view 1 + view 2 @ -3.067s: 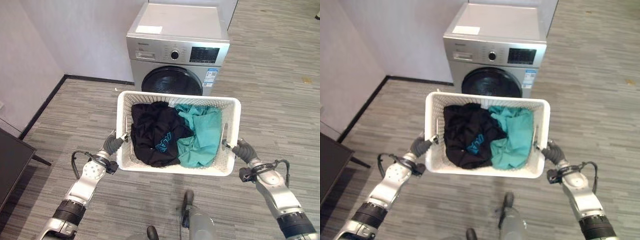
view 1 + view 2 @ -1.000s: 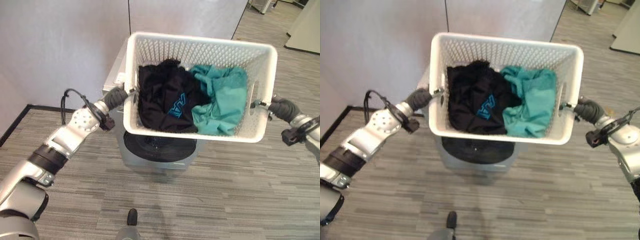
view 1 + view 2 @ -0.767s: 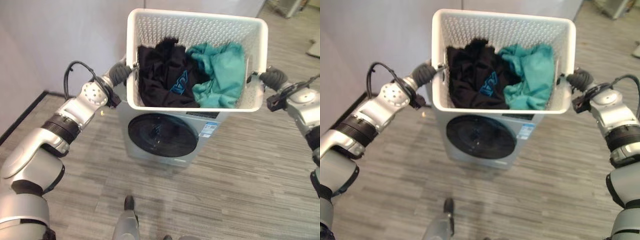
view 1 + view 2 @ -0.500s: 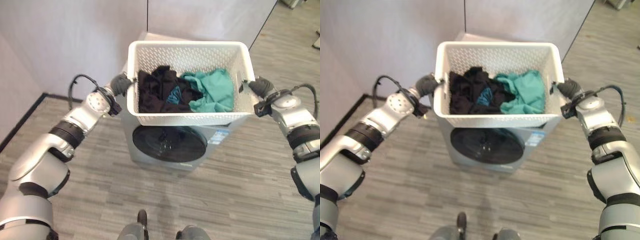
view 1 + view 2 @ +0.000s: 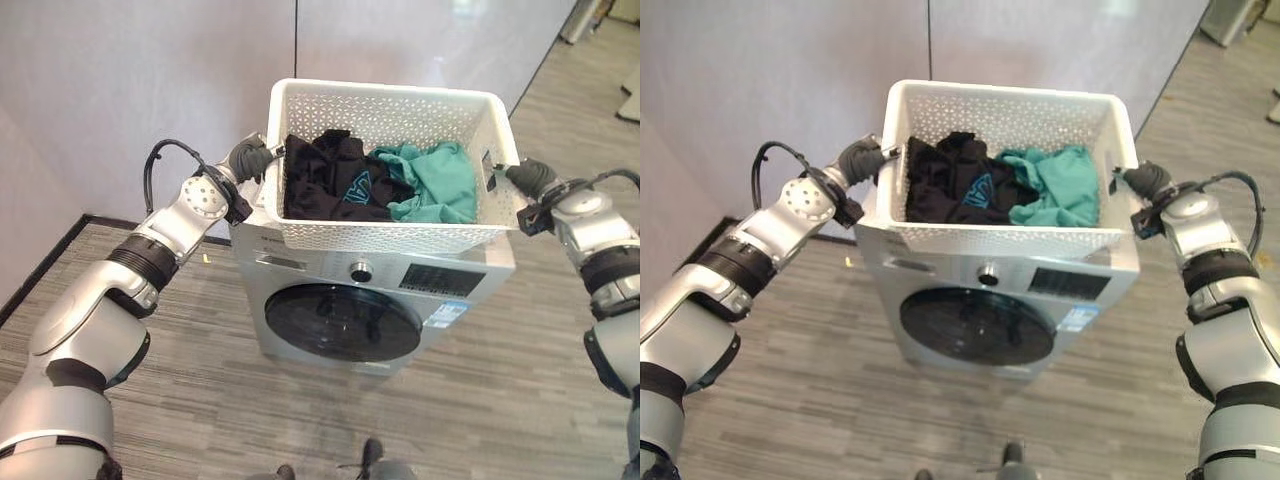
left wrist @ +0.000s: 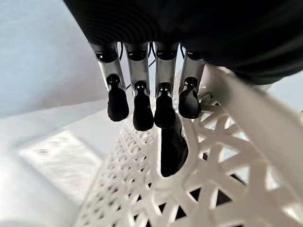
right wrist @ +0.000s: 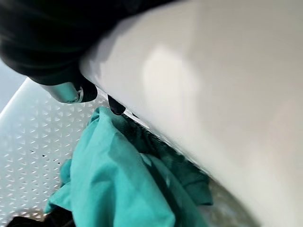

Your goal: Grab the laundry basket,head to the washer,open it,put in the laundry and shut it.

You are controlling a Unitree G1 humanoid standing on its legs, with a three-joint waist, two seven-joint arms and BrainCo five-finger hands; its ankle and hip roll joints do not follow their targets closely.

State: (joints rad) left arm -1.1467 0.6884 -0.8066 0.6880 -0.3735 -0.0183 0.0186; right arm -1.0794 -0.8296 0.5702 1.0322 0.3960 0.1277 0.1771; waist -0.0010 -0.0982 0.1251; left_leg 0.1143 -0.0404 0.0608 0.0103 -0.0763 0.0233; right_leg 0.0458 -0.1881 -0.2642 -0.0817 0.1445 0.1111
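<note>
Both the left hand (image 5: 248, 158) and right hand (image 5: 529, 177), each clenched on a handle, have lowered the laundry basket (image 5: 380, 237) onto the washer (image 5: 375, 300), so opening its door comes next.

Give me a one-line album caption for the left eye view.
Both hands, left hand and right hand, hold a white laundry basket of clothes atop the washer.

Even, soft overhead light fills the room, and the white basket (image 5: 385, 235) rim looks bright. Both wrist views are blurred close up, with the basket wall (image 7: 213, 85) washed pale.
</note>
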